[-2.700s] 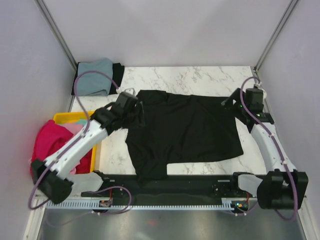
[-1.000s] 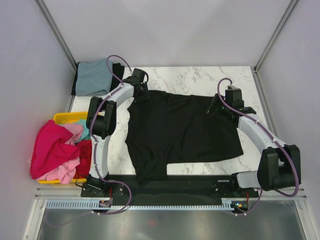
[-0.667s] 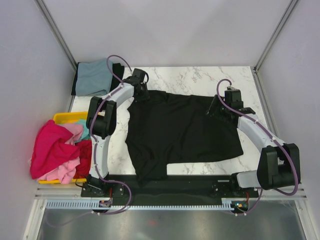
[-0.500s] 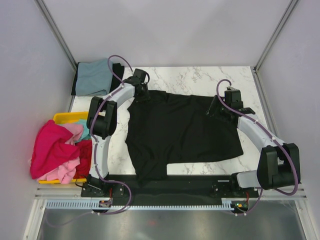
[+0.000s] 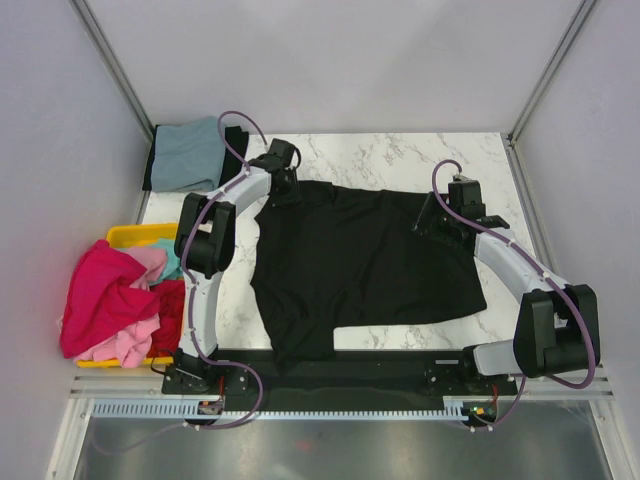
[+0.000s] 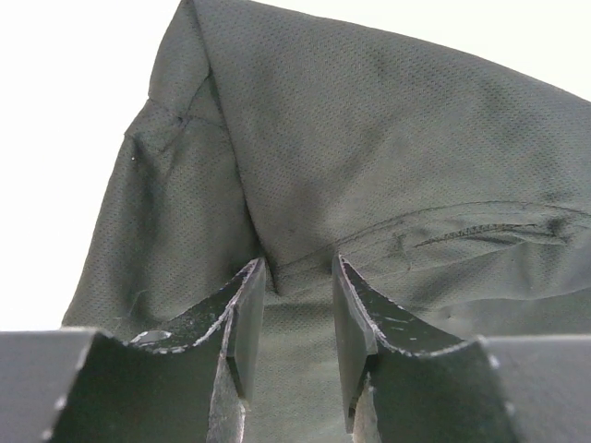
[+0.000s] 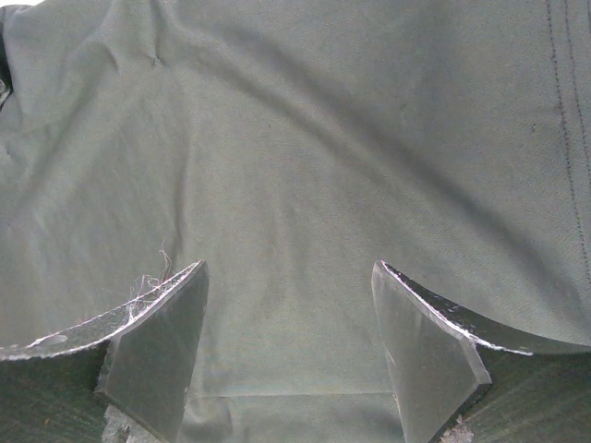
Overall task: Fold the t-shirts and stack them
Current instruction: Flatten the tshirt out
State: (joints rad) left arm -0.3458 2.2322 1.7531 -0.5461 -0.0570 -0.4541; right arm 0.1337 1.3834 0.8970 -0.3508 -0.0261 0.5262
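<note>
Both arms have come down from their earlier places and now sit at the far edge of the black t-shirt point(image 5: 360, 260), which lies spread on the worktop point(image 5: 400, 160) beneath both claws. The left claw point(image 6: 297, 268) is half closed around a raised ridge of cloth near a seam; I cannot tell whether it is truly pinching it. The right claw point(image 7: 288, 277) hangs released, jaws wide, with flat cloth directly below and ahead. Over the last second neither arm has shifted much, so I judge that the grasp for the first fold is being set. No brand, label or writing can be read.
</note>
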